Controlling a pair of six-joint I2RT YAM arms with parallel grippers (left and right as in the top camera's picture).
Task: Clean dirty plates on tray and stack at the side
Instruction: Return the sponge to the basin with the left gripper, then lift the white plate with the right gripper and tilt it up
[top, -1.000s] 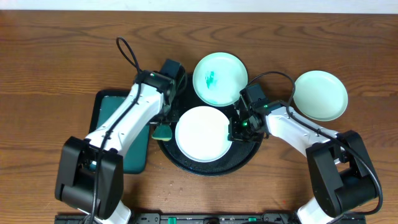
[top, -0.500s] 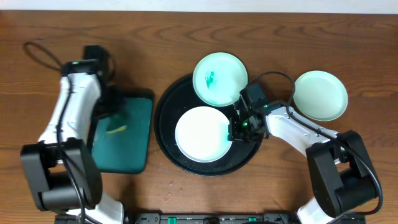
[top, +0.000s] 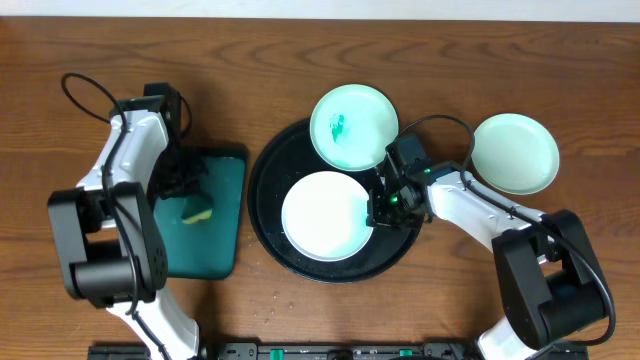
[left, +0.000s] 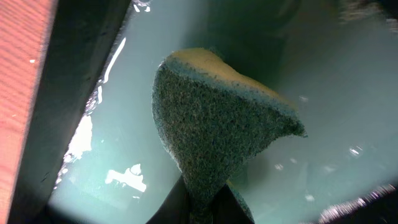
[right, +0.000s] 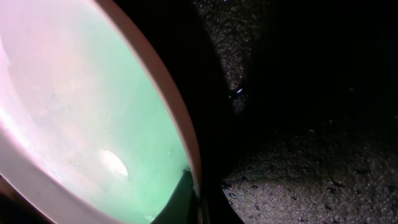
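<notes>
Three small round plates. Two sit on big round black tray (top: 266, 190): white plate (top: 320, 215) flat in the middle, pale mint-green plate with teal smear (top: 357, 108) on the far rim. Third, plain mint-green plate (top: 515, 152), sits alone on brown wood table (top: 80, 60), right of the tray.

Two claws. Right claw (top: 383, 207) pinches white plate's right rim. Left claw (left: 207, 202) squeezes one yellow-and-green sponge (left: 217, 118) over teal rectangle tray (top: 222, 235), left of black tray.
</notes>
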